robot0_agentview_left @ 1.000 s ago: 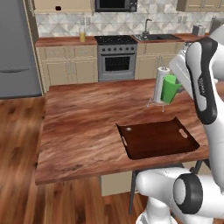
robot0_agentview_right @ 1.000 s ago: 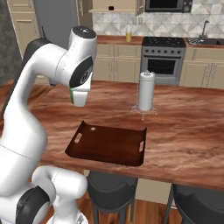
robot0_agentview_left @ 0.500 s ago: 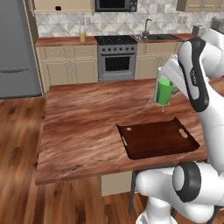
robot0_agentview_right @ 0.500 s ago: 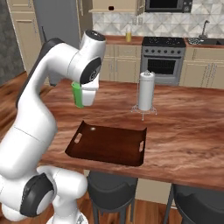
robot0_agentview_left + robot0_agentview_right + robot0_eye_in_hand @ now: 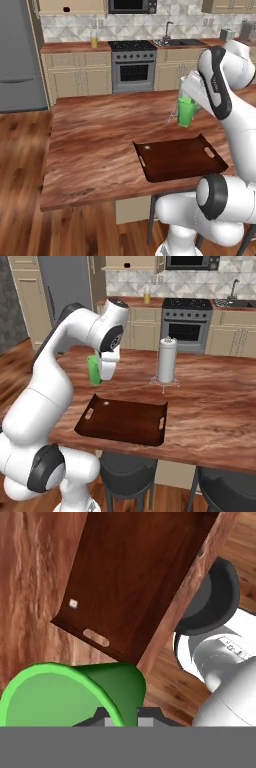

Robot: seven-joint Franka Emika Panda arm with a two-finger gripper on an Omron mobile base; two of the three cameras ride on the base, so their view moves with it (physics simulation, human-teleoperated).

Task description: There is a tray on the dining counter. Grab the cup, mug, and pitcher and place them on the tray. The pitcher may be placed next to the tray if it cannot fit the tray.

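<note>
Left base view: gripper (image 5: 189, 106) pinched on the green cup (image 5: 186, 111), held in the air above the dining counter (image 5: 95, 140), just behind the far edge of the dark tray (image 5: 179, 158). Compared with a second ago, cup carried lower and nearer the tray. Right base view: cup (image 5: 93, 370) at the gripper (image 5: 104, 372), hanging above the tray's (image 5: 125, 421) left end; paper towel roll (image 5: 167, 360) unmoved. Hand view: cup (image 5: 75, 694) clamped by its rim, tray (image 5: 135, 577) below.
</note>
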